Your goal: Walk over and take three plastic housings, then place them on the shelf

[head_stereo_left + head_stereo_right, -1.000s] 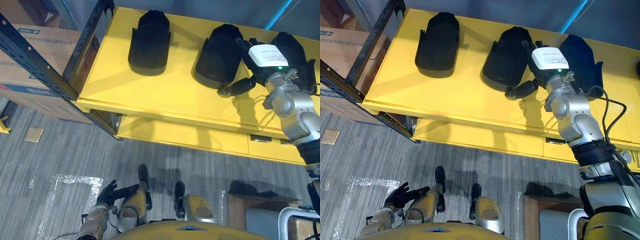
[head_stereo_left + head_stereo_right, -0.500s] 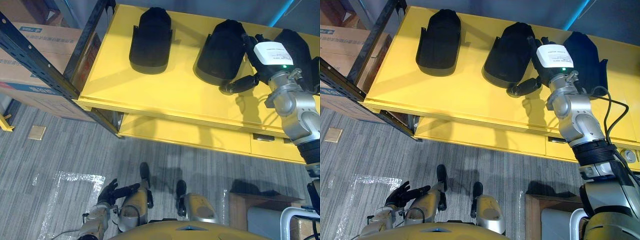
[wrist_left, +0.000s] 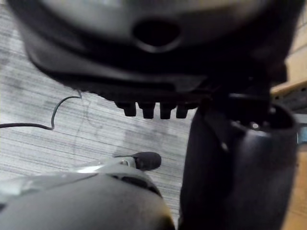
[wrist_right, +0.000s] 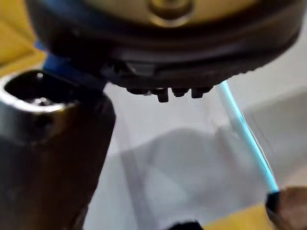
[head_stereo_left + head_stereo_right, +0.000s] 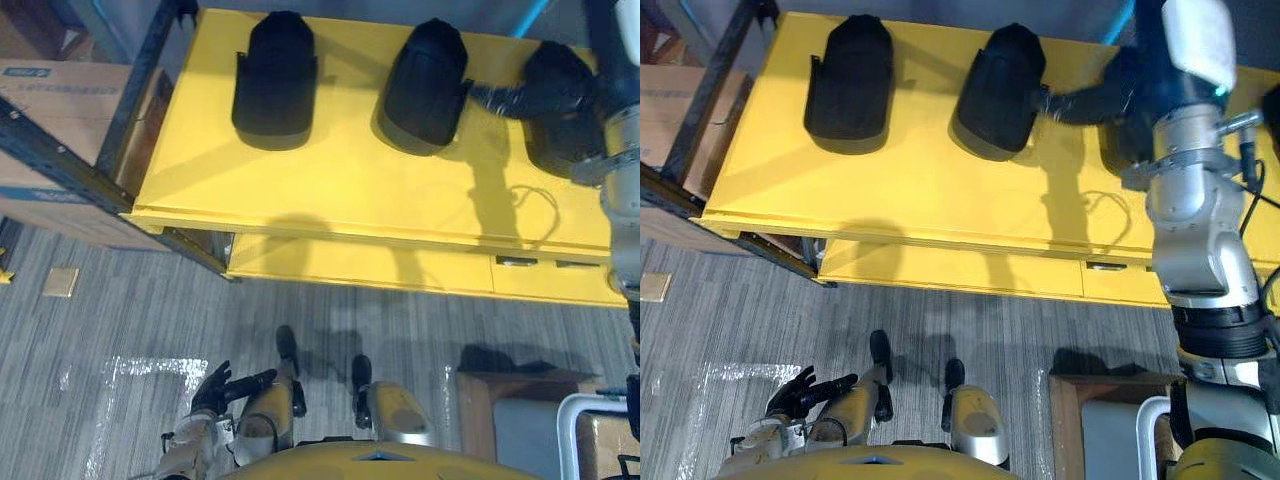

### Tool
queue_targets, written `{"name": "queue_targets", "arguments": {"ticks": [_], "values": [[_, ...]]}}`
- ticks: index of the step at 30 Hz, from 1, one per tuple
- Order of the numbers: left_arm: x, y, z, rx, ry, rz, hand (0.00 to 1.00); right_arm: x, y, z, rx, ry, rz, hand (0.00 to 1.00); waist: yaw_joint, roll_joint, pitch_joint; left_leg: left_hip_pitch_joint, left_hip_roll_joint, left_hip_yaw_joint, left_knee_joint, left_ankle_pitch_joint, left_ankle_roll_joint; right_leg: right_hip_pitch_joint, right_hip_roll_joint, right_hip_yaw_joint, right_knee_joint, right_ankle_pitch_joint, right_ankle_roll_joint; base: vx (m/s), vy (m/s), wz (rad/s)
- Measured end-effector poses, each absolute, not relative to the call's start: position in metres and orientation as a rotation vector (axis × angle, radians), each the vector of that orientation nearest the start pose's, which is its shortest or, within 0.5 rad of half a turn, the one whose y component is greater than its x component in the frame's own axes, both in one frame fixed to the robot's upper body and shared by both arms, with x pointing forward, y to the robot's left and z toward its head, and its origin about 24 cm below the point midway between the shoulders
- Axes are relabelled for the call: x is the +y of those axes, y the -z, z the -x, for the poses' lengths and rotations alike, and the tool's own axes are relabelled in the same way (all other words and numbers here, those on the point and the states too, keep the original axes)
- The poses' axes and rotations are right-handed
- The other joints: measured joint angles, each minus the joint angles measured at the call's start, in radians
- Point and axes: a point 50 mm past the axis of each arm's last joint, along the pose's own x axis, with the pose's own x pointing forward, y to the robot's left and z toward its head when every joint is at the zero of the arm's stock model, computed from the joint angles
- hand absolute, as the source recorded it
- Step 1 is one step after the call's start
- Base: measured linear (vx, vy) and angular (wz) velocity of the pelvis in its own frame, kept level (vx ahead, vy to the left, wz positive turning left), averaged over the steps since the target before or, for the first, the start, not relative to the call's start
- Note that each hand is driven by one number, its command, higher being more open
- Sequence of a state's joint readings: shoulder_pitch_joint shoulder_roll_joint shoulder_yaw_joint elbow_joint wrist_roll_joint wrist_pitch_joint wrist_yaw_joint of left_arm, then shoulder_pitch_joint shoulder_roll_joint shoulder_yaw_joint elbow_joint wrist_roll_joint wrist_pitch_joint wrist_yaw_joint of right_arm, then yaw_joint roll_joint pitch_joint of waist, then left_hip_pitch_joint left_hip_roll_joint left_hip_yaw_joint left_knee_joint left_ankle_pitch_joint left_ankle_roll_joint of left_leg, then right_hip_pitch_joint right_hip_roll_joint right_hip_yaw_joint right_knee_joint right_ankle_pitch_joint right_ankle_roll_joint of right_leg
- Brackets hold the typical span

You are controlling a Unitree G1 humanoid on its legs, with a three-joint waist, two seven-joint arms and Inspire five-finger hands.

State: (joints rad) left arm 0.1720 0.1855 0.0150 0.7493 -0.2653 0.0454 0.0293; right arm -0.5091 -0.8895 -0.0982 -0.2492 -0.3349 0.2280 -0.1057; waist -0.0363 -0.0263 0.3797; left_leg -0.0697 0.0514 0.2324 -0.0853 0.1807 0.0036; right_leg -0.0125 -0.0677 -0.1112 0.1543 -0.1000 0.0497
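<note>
1. Left eye view: three black housings lie in a row on the yellow shelf (image 5: 330, 190): left housing (image 5: 273, 80), middle housing (image 5: 423, 85), right housing (image 5: 560, 150); the right hand (image 5: 545, 95) shows over the right housing, thumb pointing at the middle housing; the left hand (image 5: 222, 385) hangs low above the grey floor (image 5: 120, 330).
2. Left wrist view: left fingers (image 3: 146, 110) straight, apart from the thumb, empty.
3. Right wrist view: right fingers (image 4: 163, 93) straight, holding nothing.

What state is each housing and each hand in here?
Left housing: lying on the yellow shelf, untouched.
Middle housing: on the shelf, right hand thumb beside it.
Right housing: on the shelf, partly hidden by that hand.
Right hand: open.
Left hand: open, empty, hanging low.
</note>
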Motion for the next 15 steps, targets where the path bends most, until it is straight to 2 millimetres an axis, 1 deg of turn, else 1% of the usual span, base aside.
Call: {"name": "queue_targets", "arguments": {"ticks": [2,4,6,8,10,11,12,14,15], "values": [[0.225,0.135,-0.114,0.94,-0.268,0.074,1.0,-0.247,-0.299,-0.266,-0.683,0.41,1.108,1.0,-0.006,-0.007,-0.002,0.013,0.002,0.008,0.0,-0.004,-0.003,0.011,0.001,0.007,-0.001,0.0,0.0,0.02,-0.008,-0.13],[0.225,0.136,-0.114,0.937,-0.272,0.071,1.0,-0.244,-0.294,-0.264,-0.678,0.368,1.08,1.0,-0.007,-0.009,-0.001,0.014,0.002,0.007,-0.001,-0.004,-0.003,0.012,0.002,0.006,-0.002,0.0,0.0,0.0,0.0,0.0],[0.225,0.137,-0.112,0.943,-0.276,0.07,1.0,-0.239,-0.287,-0.267,-0.667,0.312,1.037,1.0,-0.008,-0.009,-0.001,0.015,0.002,0.007,-0.001,-0.004,-0.002,0.011,0.001,0.007,-0.002,0.0,0.0,0.0,0.0,0.0],[0.225,0.137,-0.112,0.946,-0.28,0.068,1.0,-0.232,-0.279,-0.27,-0.661,0.258,0.957,1.0,-0.006,-0.009,-0.002,0.015,0.002,0.006,-0.001,-0.003,-0.001,0.012,0.001,0.005,-0.002,0.0,0.0,0.0,0.0,0.0],[0.225,0.137,-0.112,0.947,-0.28,0.069,1.0,-0.215,-0.267,-0.273,-0.659,0.158,0.773,1.0,-0.003,-0.009,-0.002,0.016,0.001,0.003,0.0,-0.001,0.001,0.014,0.001,0.002,-0.002,0.002,0.003,0.0,0.014,0.03],[0.225,0.137,-0.112,0.946,-0.28,0.069,1.0,-0.209,-0.263,-0.274,-0.658,0.13,0.718,1.0,-0.003,-0.009,-0.002,0.016,0.001,0.002,0.0,-0.001,0.001,0.014,0.001,0.001,-0.002,0.002,0.004,0.01,0.012,0.04],[0.225,0.137,-0.113,0.946,-0.279,0.068,1.0,-0.197,-0.255,-0.275,-0.651,0.075,0.617,1.0,-0.001,-0.009,-0.002,0.016,0.0,-0.001,0.0,0.0,0.002,0.015,0.0,-0.001,-0.002,0.002,0.004,0.0,0.011,0.06],[0.224,0.138,-0.113,0.949,-0.274,0.064,1.0,-0.175,-0.24,-0.279,-0.625,0.004,0.488,1.0,0.007,-0.009,-0.002,0.015,-0.001,-0.004,0.0,0.0,0.002,0.017,0.0,-0.004,-0.001,0.002,0.004,0.01,0.014,0.07],[0.224,0.138,-0.112,0.953,-0.274,0.064,1.0,-0.153,-0.226,-0.284,-0.59,-0.057,0.387,1.0,0.013,-0.009,-0.002,0.014,0.0,-0.008,0.0,0.0,0.002,0.017,0.0,-0.008,0.0,0.002,0.003,0.0,0.014,0.07]]}}
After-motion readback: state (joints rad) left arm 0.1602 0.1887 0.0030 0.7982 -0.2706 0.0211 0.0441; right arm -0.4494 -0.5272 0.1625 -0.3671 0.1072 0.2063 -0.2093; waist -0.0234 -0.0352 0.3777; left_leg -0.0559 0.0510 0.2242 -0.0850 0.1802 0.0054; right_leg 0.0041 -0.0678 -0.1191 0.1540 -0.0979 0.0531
